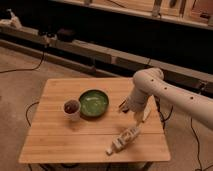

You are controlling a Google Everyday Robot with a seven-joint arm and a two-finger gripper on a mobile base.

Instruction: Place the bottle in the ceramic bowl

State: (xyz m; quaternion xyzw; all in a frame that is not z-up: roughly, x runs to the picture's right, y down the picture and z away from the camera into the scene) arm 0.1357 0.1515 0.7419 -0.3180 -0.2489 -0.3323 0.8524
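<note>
Bottle (123, 140) lies on its side near the front edge of the table (55, 140), at about five o'clock from the ceramic bowl (93, 103). The gripper (123, 106) hovers at the bowl's three o'clock, and it is spread about two-thirds open. It should probably travel toward six o'clock, square itself across the bottle's slim body, and take it at mid-length.

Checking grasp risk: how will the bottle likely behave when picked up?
The bottle lies on its side on the table, slim and seemingly rounded, so a nudge would probably roll it. Small, so likely light. The gripper hangs beyond it, beside the bowl.
</note>
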